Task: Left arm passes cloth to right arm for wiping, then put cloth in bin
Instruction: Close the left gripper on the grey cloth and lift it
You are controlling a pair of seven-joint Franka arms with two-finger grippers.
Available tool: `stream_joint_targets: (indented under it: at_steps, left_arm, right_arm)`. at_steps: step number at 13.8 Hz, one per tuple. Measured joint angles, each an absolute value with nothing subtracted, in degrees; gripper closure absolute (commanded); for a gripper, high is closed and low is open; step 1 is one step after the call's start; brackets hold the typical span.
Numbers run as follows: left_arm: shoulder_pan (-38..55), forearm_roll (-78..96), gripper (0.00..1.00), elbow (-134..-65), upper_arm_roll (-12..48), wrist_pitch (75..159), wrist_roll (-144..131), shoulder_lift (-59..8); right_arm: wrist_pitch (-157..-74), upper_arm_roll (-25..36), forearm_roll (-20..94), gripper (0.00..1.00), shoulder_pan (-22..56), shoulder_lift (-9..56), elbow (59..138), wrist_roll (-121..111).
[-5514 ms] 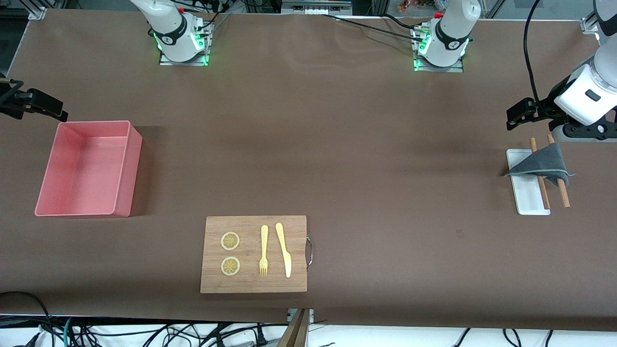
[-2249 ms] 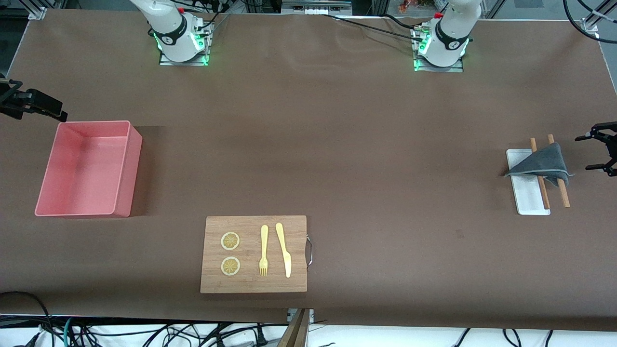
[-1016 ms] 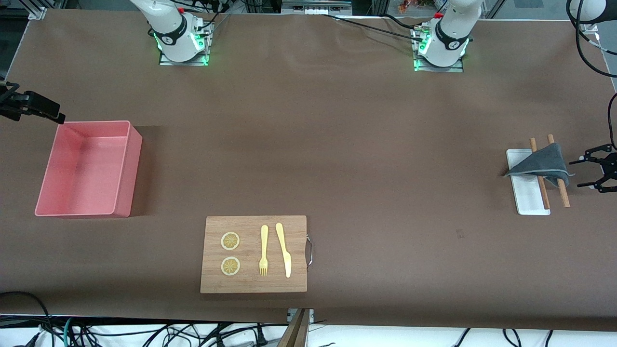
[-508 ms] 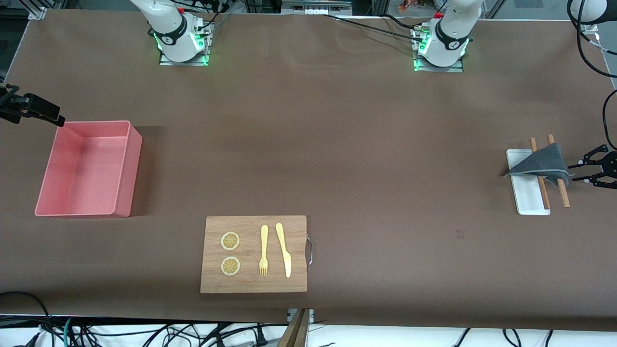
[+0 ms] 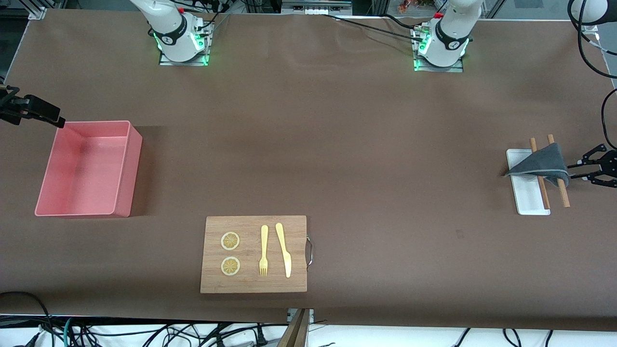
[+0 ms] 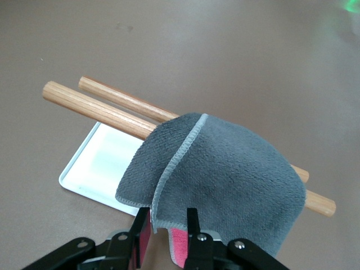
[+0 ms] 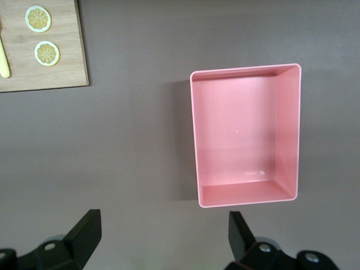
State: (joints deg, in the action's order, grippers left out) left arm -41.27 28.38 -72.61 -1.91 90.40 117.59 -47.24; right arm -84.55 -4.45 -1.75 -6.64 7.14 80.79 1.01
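**Left gripper nips the cloth's edge on the wooden sticks**

The dark grey cloth [image 5: 542,164] lies draped over two wooden sticks [image 5: 556,176] at the left arm's end of the table, one corner hanging onto the small white tray [image 5: 528,197] that sits under one of the sticks; the other stick rests on the table just beside the tray; the left gripper [image 5: 576,171] stands low at the cloth's outer edge, and the left wrist view shows its fingers [image 6: 192,225] drawn narrow with the cloth's [image 6: 225,180] stitched hem between them, the fabric not lifted off the sticks [image 6: 107,109]; the tray [image 6: 95,171] shows pale beneath.

The right gripper [image 5: 46,113] hangs in the air at the right arm's end of the table, over the table by the corner of the pink bin [image 5: 132,164] that is farthest from the front camera; its fingers [image 7: 84,233] are spread wide and hold nothing; the right wrist view looks down into the bin [image 7: 289,129]; the right arm waits.

Nearer to the front camera, a wooden cutting board [image 5: 294,255] carries two lemon slices [image 5: 230,241], a yellow fork [image 5: 263,250] and a yellow knife [image 5: 284,250].
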Motion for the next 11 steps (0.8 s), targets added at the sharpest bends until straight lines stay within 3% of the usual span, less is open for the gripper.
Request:
stream_joint_targets:
  at_steps: [1, 2, 3, 4, 11]
  left_arm:
    - [-41.3, 28.4, 0.69, -72.6, -1.9, 90.0, 117.7, -47.2]
    - [-41.3, 28.4, 0.86, -72.6, -1.9, 89.6, 117.8, -47.3]
    - [-41.3, 28.4, 0.96, -72.6, -1.9, 89.5, 117.9, -47.3]
    - [-41.3, 28.4, 1.00, -72.6, -1.9, 89.1, 117.9, -47.3]
    - [-41.5, 28.4, 1.00, -72.3, -1.9, 87.1, 118.4, -47.2]
  right_arm:
    - [-84.7, -4.4, -1.8, 0.00, -6.6, 7.1, 80.8, 1.0]
    - [-84.8, -4.4, -1.8, 0.00, -6.6, 7.1, 80.8, 1.0]
    - [-84.8, -4.4, -1.8, 0.00, -6.6, 7.1, 80.8, 1.0]
    - [-84.9, -4.4, -1.8, 0.00, -6.6, 7.1, 80.8, 1.0]
    - [-84.9, -4.4, -1.8, 0.00, -6.6, 7.1, 80.8, 1.0]
